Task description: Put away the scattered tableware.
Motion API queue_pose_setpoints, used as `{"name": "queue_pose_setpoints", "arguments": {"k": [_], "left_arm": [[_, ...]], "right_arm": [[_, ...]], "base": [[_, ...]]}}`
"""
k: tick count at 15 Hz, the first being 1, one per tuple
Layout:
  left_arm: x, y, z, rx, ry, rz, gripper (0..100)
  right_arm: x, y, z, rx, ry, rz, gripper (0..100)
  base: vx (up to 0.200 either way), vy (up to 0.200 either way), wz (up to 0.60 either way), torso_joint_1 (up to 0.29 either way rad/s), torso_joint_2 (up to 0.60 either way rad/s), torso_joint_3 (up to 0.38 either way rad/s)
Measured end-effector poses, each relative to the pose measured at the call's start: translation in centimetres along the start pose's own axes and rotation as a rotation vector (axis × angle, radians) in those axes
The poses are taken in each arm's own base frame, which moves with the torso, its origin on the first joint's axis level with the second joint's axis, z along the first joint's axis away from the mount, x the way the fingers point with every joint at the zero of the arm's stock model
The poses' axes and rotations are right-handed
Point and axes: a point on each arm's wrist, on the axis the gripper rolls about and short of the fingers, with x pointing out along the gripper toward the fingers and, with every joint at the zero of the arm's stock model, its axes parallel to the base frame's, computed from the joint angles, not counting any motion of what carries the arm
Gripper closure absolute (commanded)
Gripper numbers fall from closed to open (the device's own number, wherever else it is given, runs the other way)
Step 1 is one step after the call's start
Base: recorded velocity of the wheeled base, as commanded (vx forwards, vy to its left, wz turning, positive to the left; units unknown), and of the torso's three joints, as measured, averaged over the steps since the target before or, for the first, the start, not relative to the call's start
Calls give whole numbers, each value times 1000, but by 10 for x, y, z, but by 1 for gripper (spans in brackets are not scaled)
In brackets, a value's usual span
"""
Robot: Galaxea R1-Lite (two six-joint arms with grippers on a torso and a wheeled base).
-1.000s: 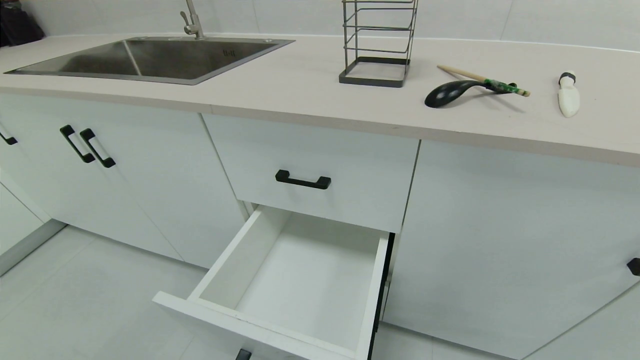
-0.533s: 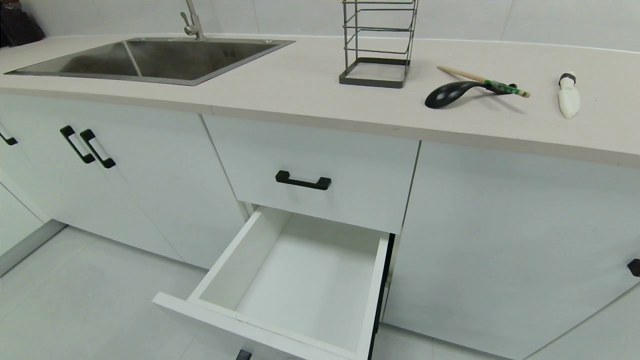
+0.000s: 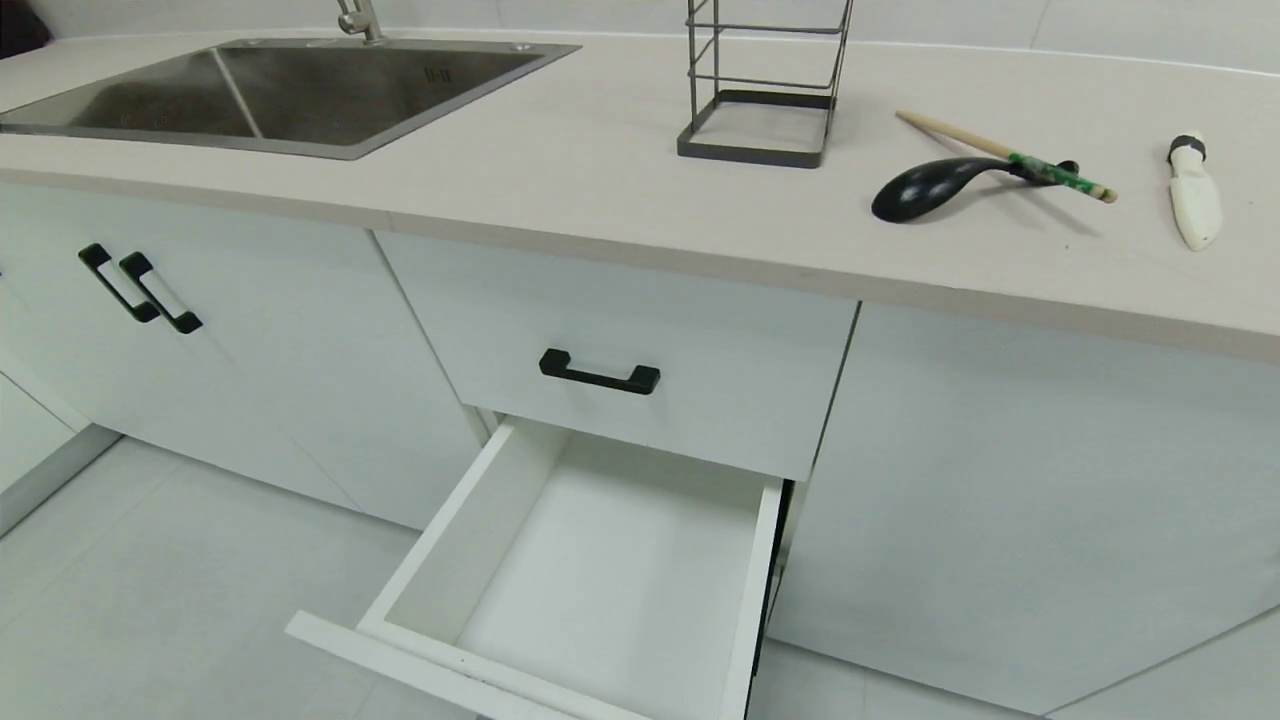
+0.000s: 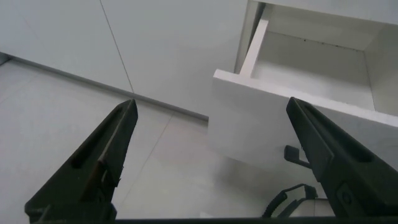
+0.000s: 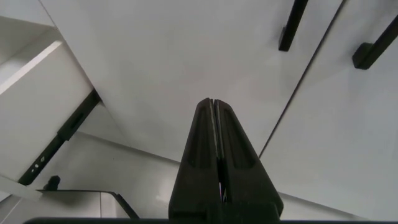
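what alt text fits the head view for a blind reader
An empty drawer stands pulled open under a countertop. On it lie a black spoon, a wooden chopstick across its handle and a white utensil; a wire rack and a sink sit further left.

Before me, pale table with steel sink set in | below, white cabinets, black handles | light tiled floor | white tiled wall behind

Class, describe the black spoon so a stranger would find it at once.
Start at the pale countertop and go right of the dark wire rack. The black spoon lies there, crossed by a wooden chopstick; it alone is all black, unlike the white tool farther right.
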Motion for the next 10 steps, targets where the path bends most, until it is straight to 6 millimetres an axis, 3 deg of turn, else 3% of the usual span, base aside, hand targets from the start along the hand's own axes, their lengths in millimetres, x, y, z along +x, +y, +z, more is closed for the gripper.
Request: {"name": "queue_pose_setpoints", "arguments": {"k": [6, 10], "left_arm": [[0, 0, 0, 0, -2, 0, 0], [0, 0, 0, 0, -4, 0, 0]], "right_arm": [[0, 0, 0, 1, 0, -1, 100], [0, 0, 0, 0, 0, 1, 100]], "base": [[0, 0, 0, 211, -578, -200], [0, 0, 0, 135, -481, -217]]}}
